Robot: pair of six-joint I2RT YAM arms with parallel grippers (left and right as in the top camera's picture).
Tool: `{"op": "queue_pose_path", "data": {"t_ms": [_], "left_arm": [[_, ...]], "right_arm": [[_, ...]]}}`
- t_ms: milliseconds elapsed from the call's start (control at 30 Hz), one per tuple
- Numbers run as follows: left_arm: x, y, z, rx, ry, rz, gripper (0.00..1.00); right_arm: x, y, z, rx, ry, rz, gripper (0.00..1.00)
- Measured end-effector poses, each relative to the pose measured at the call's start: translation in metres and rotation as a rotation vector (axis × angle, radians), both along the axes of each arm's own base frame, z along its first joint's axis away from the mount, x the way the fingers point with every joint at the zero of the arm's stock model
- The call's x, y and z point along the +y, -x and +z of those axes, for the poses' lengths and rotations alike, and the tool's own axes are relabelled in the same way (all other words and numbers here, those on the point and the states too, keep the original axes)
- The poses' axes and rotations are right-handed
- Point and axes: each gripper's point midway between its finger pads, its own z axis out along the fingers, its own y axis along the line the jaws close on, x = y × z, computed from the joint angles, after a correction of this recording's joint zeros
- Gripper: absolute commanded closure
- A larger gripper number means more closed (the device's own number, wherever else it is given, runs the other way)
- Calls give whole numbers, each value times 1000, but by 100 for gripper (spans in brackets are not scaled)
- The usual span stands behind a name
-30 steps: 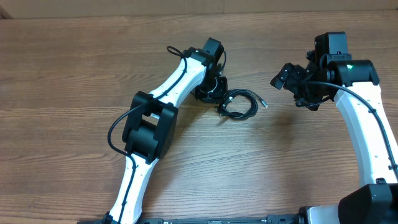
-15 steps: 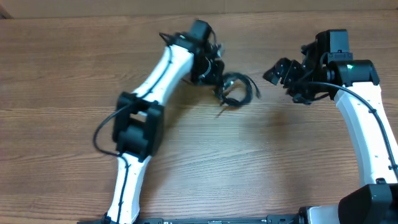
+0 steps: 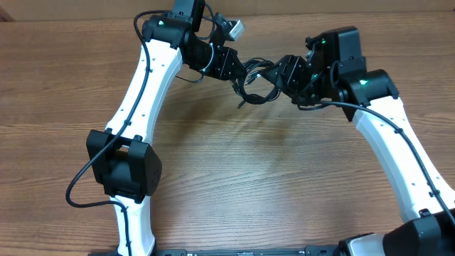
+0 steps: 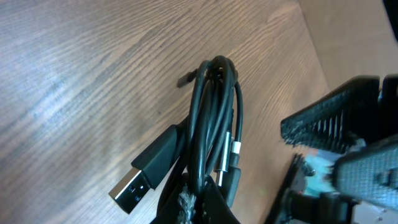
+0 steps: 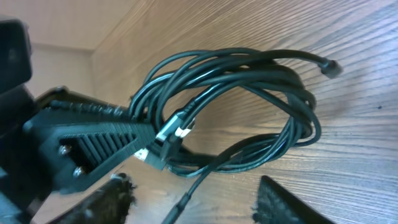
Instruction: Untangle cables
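From the left wrist we see a USB plug on the cables, lost overhead. Both arms stretch toward them; the left gripper pinches them, and the right gripper gapes.

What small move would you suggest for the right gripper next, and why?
Probably close the right gripper on the strand running between its open fingers. The left gripper is already shut on the cables, so a second grip would likely let them be pulled apart.

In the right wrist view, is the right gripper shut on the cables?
No: the right gripper shows both fingers wide apart at the frame's bottom edge, with the cables lying mostly beyond them.
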Motion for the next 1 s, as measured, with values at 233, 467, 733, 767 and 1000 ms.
{"op": "queue_pose_path", "data": {"t_ms": [233,467,733,767,1000], "left_arm": [[-7,6,9,136,70,65,96],[-8,7,12,186,92,89,96],[-16,16,30,270,211,62,96],[-16,17,31,275,220,60,96],[5,5,38,263,264,84,96]], "right_arm": [[8,-20,2,-40,-15,-79,45],[17,-32,-32,26,-8,-81,49],[22,-49,-21,-29,-61,-116,62],[19,-42,-28,17,-46,-118,62],[16,-4,-55,109,61,46,62]]}}
